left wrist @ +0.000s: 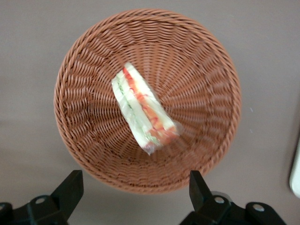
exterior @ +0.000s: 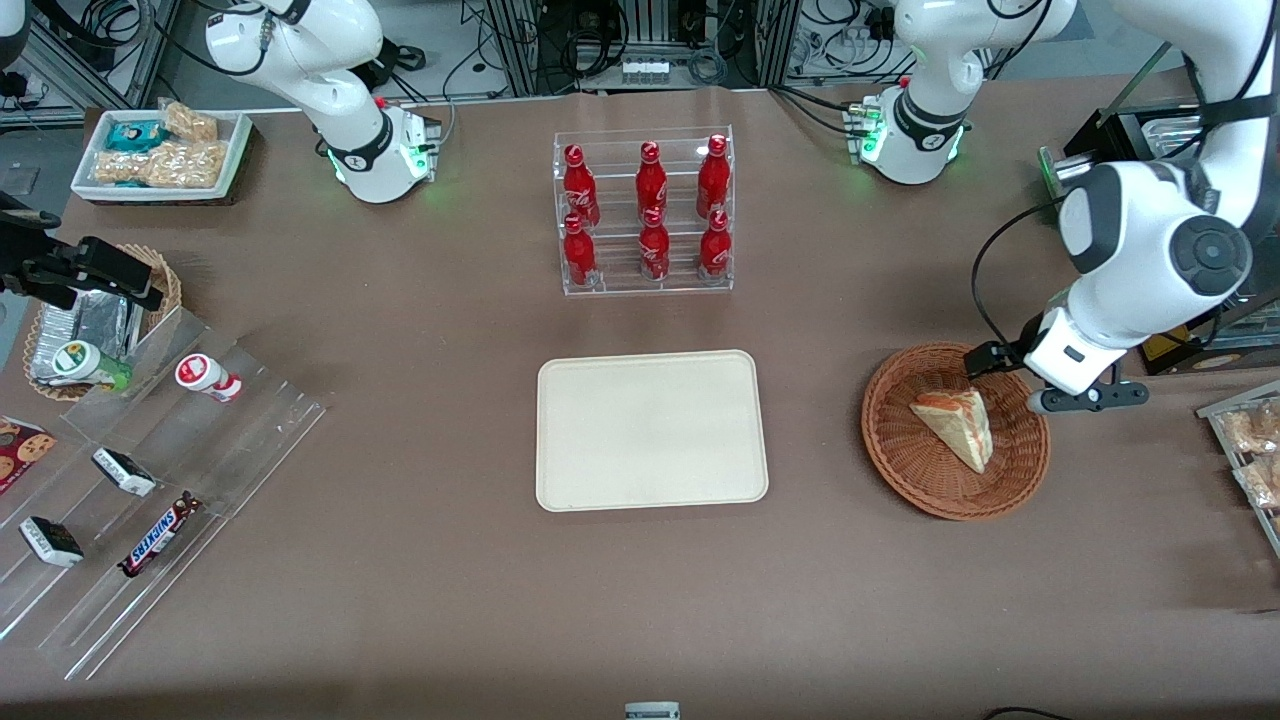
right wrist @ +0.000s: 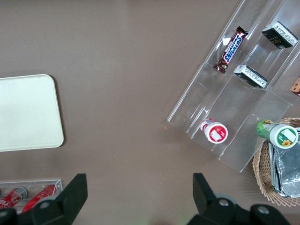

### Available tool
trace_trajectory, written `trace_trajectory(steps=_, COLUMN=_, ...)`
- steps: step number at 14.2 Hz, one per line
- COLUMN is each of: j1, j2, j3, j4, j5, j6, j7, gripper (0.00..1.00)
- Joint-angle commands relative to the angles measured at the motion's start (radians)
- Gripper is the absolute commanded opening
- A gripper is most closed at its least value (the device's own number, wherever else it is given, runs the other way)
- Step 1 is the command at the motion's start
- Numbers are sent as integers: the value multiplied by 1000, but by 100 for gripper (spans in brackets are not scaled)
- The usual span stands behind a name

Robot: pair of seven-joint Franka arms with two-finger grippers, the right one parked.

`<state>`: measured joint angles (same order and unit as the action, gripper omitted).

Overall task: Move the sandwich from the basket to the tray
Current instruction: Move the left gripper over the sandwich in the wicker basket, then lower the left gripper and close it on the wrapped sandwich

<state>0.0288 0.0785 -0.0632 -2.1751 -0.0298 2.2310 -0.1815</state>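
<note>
Robotics lab, cabled racks (exterior: 640, 40) (mock shop goods)

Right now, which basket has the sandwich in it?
The big round reddish-brown basket under the open end effector holds the sandwich; the smaller basket holds silver foil packets.

A brown table (exterior: 420, 330) with a matte, evenly lit top fills nearly the whole scene and lies under the gripper (exterior: 1085, 398), which hangs over the working arm's end of it. Farther from the front camera than the gripper, past the table's edge, a grey floor (exterior: 470, 45) carries aluminium frames (exterior: 520, 45) and loose black cables (exterior: 120, 25). A black box (exterior: 1130, 135) stands near the gripper, farther from the camera.
</note>
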Motion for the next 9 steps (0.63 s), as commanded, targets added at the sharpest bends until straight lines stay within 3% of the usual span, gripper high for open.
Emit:
trace_trajectory(steps=1, j1=3, j2=7, j3=-7, j4=-42, j5=5, j6=93, j7=-258, gripper=100)
trace_trajectory(steps=6, j1=2, j2=108, j3=-7, j4=-38, j5=4, j6=237, j7=-701, gripper=100)
trace_trajectory(steps=9, j1=2, j2=173, j3=-9, j4=-37, j5=2, j6=306, j7=-736, gripper=100)
